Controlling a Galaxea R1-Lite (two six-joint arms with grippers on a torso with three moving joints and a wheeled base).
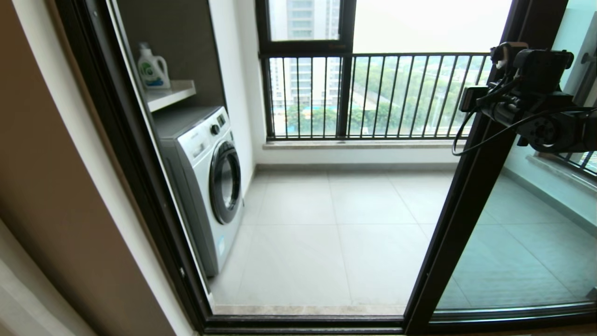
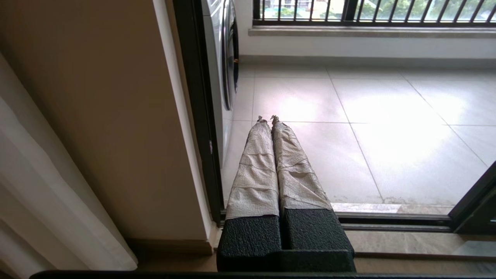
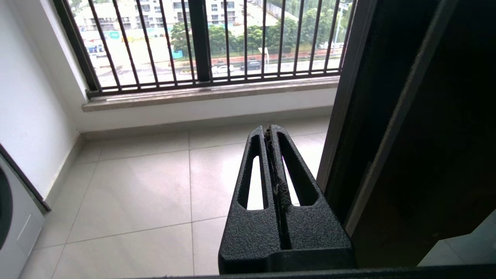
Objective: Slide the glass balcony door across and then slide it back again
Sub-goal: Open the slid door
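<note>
The glass balcony door (image 1: 522,252) stands at the right of the opening, its black leading upright (image 1: 466,205) slanting from top right down to the floor track. My right arm (image 1: 527,98) is raised at that upright, high up. In the right wrist view my right gripper (image 3: 268,128) is shut with nothing in it, just beside the door's upright (image 3: 345,116) on the opening side; whether it touches is unclear. My left gripper (image 2: 268,118), its fingers wrapped in pale tape, is shut and empty, low near the left jamb (image 2: 197,116). The door's lower corner (image 2: 474,205) shows there.
A white washing machine (image 1: 210,186) stands on the balcony at the left, with a detergent bottle (image 1: 151,70) on a shelf above. A black-barred railing (image 1: 373,93) closes the far side. The floor track (image 1: 303,322) runs along the threshold. A pale curtain (image 2: 46,193) hangs left.
</note>
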